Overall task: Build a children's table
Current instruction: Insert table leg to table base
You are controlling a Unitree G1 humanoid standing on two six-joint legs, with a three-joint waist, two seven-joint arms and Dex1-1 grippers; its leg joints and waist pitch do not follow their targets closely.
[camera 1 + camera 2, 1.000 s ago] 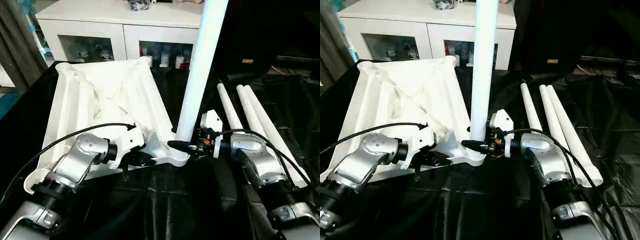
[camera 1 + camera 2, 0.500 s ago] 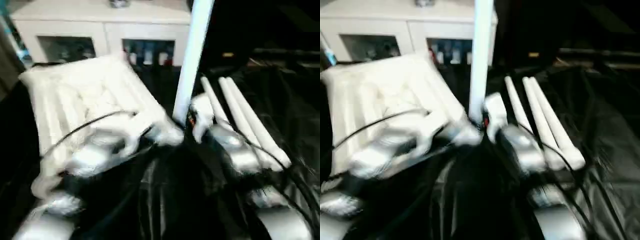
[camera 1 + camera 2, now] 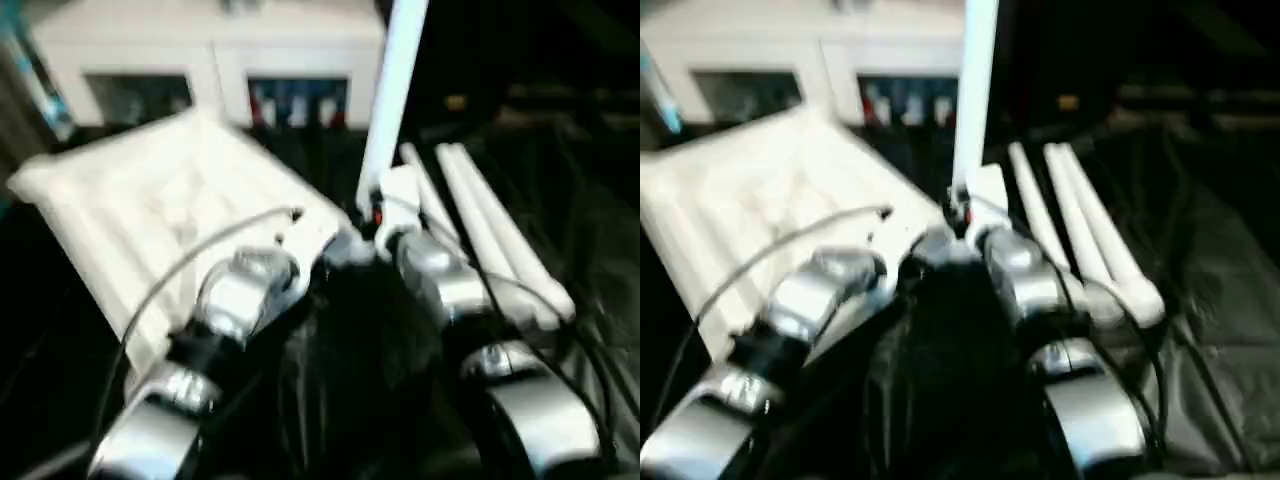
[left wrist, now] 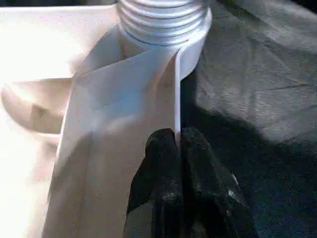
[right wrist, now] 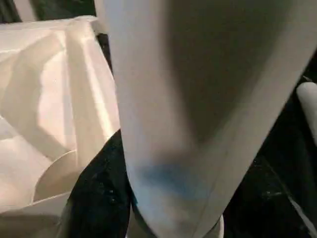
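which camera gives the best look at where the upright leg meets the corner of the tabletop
The left wrist view: the leg's ridged end sits at the corner of the tabletop, whose rim the left end effector pinches. The right wrist view shows the leg's shaft close up. The head views show the lower part of the leg, but the joint is blurred.

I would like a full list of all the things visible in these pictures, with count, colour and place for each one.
Tabletop: one, white, lying underside up on the black cover, left of centre.
Standing leg: one, white, upright at the tabletop's near right corner.
Loose legs: three, white, lying side by side on the cover, to the right.
Cover: one, black, spread under everything.
Cabinet: one, white with glass fronts, behind the tabletop.
Left tool: black fingers shut on the tabletop's rim, near the corner socket.
Right tool: black, at the base of the standing leg.
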